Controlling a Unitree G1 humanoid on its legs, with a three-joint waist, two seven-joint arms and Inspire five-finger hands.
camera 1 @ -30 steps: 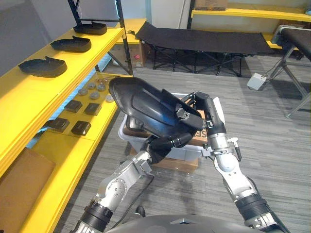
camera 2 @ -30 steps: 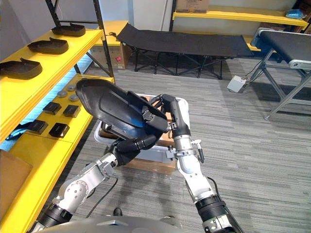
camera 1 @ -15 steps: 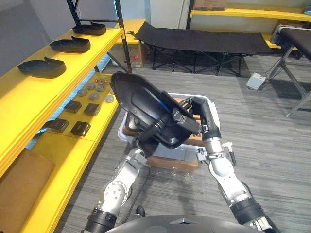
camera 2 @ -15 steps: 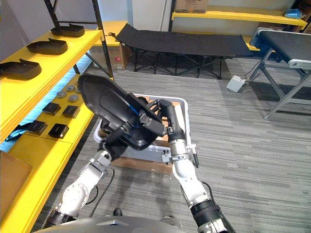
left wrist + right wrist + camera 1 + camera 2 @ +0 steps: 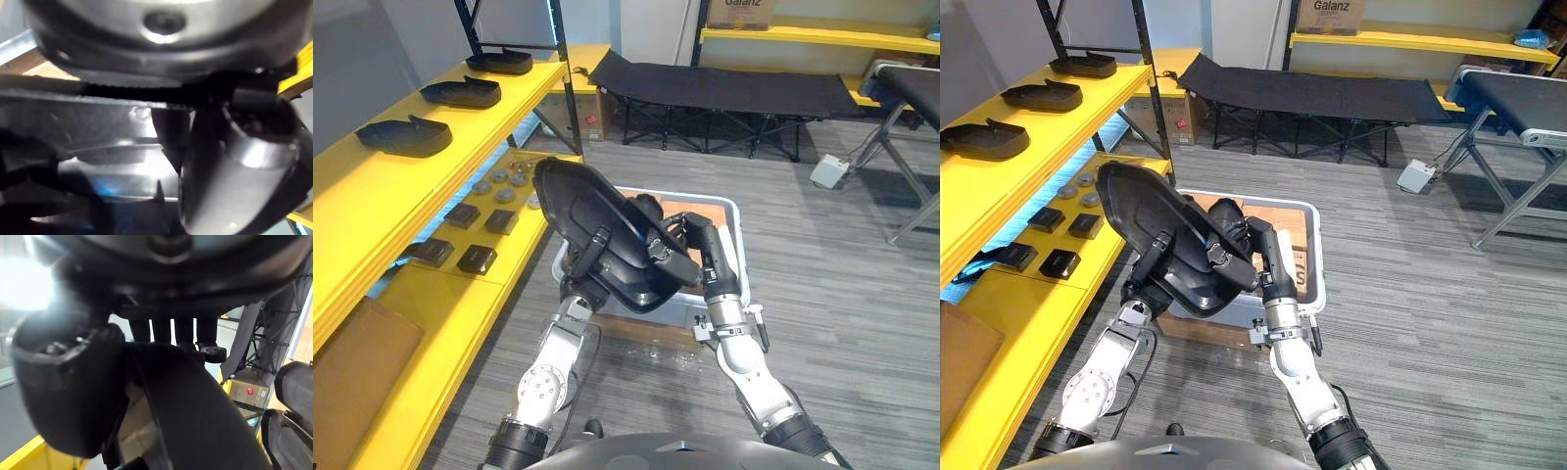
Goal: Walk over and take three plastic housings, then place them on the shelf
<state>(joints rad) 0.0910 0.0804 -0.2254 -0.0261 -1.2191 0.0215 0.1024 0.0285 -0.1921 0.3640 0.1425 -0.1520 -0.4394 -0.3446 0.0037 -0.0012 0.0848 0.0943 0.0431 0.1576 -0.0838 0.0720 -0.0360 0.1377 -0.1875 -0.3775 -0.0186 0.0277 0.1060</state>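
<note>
I hold a large black plastic housing (image 5: pixel 576 201) tilted on edge above a white bin (image 5: pixel 732 211), between both hands. My left hand (image 5: pixel 590 262) grips its lower left edge, with the thumb laid over its face and the fingers (image 5: pixel 230 166) pressed on its underside. My right hand (image 5: pixel 705 250) is shut on the right end, its fingers (image 5: pixel 166 330) curled over the rim. Three more black housings (image 5: pixel 403 135) (image 5: pixel 460 92) (image 5: pixel 499 62) lie in a row on the top yellow shelf (image 5: pixel 372 196) at the left.
The bin rests on a cardboard box (image 5: pixel 651 328) on the grey floor. The lower yellow shelf carries small dark blocks (image 5: pixel 475 258) and round grey parts (image 5: pixel 504 186). A black cot (image 5: pixel 724 88) stands at the back and table legs (image 5: pixel 901 127) at the right.
My left hand slid from beneath the housing to its lower edge and its fingers curled. The housing tipped steeper and sank toward the bin. The right hand kept its grip.
</note>
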